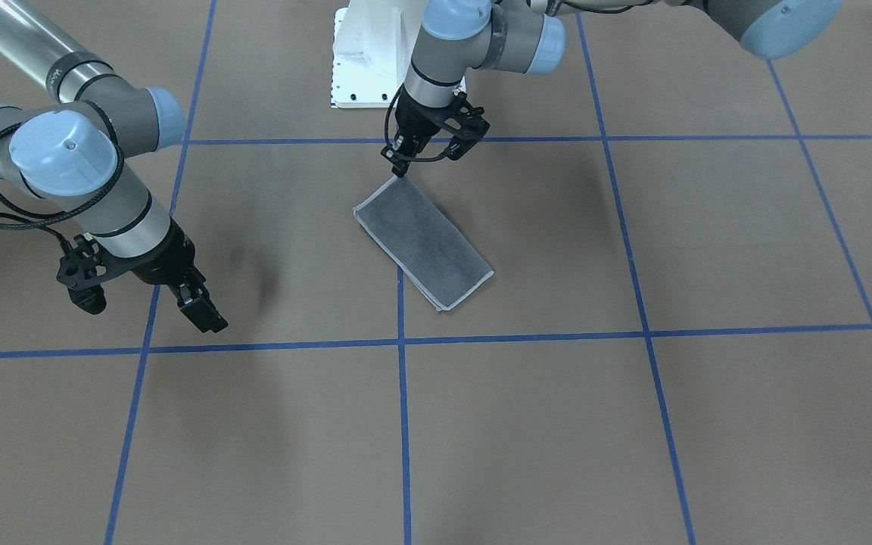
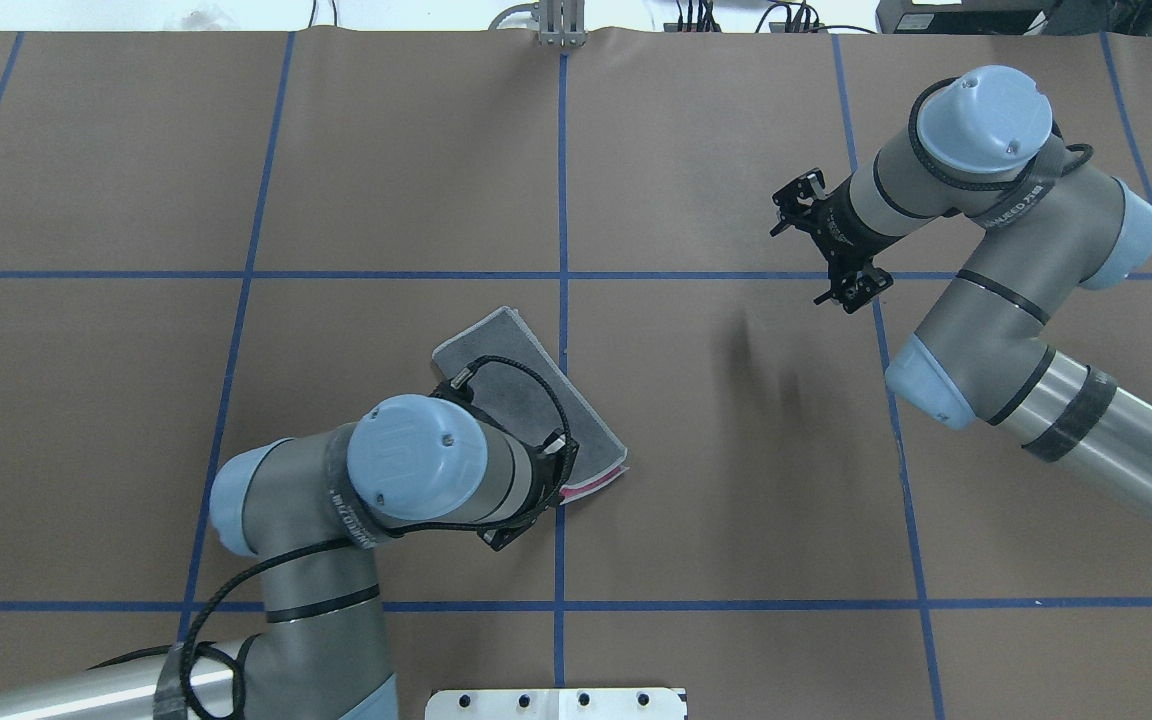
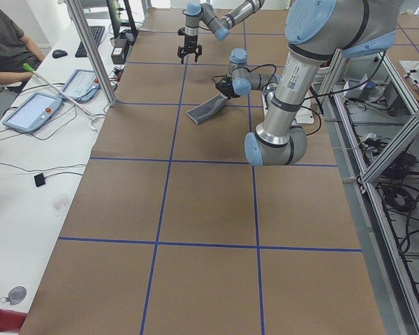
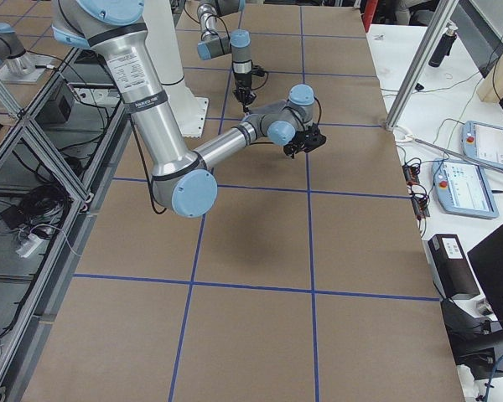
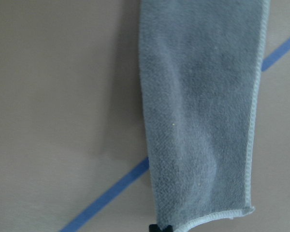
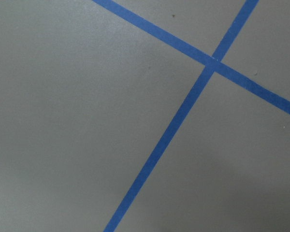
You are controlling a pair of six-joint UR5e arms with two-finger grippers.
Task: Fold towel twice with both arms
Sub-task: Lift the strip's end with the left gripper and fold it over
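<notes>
Exterior front-facing view is showing that I am pinching with my left gripper (image 1: 396,171) the short end of the towel (image 1: 425,241) on the table (image 1: 633,424), its long axis running away from my grip, while my right gripper (image 1: 197,306), open or closed I cannot tell, is hanging well apart.

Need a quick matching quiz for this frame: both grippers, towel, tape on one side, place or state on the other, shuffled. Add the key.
Things:
1. left gripper
2. right gripper
3. towel
4. blue tape

Places or states:
A. laid as grid lines across the table
B. over bare table, well away from the towel
C. a folded rectangle with one end lifted off the table, dark grey face up
D. at the towel's corner nearest the pedestal base

Pairs: 1-D, 2-B, 3-C, 4-A
</notes>
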